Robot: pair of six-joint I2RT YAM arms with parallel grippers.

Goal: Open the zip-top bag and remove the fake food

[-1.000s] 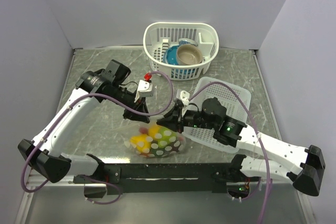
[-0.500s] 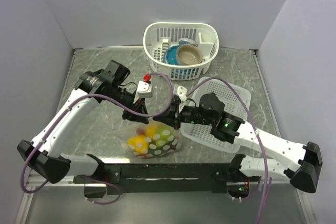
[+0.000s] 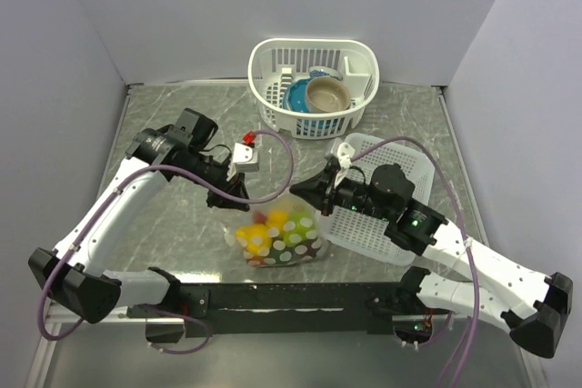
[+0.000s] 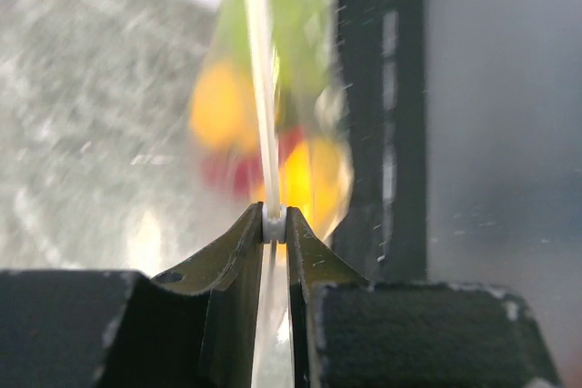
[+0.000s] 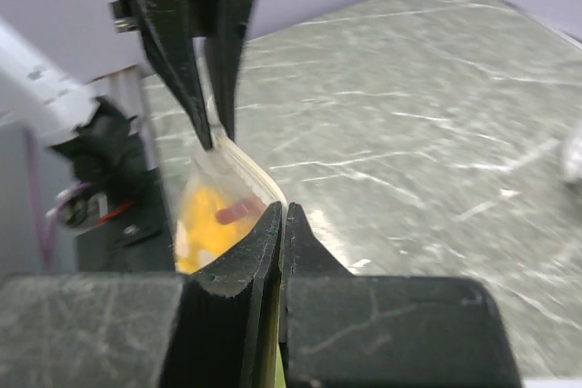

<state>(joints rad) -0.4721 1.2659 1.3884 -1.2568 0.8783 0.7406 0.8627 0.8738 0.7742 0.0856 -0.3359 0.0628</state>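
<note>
The zip-top bag (image 3: 278,239), clear with white dots, hangs low over the table's front middle. It holds the fake food (image 3: 254,238), yellow, lime green and red pieces. My left gripper (image 3: 243,194) is shut on the bag's white zip strip (image 4: 274,223) at its left end. My right gripper (image 3: 303,192) is shut on the bag's top edge (image 5: 259,179) at its right end. In the left wrist view the bag (image 4: 238,106) and the food are blurred. The right wrist view shows the left fingers (image 5: 215,61) just beyond my right gripper (image 5: 284,213).
A white oval lattice basket (image 3: 357,109) with a blue bowl (image 3: 296,95) and a tan bowl (image 3: 327,93) stands at the back. A flat white lattice tray (image 3: 405,165) lies on the right under my right arm. A black rail (image 3: 291,297) runs along the front edge.
My right gripper has moved up and to the right with the bag's edge. The bag has shifted a little right and its top is now stretched between both grippers.
</note>
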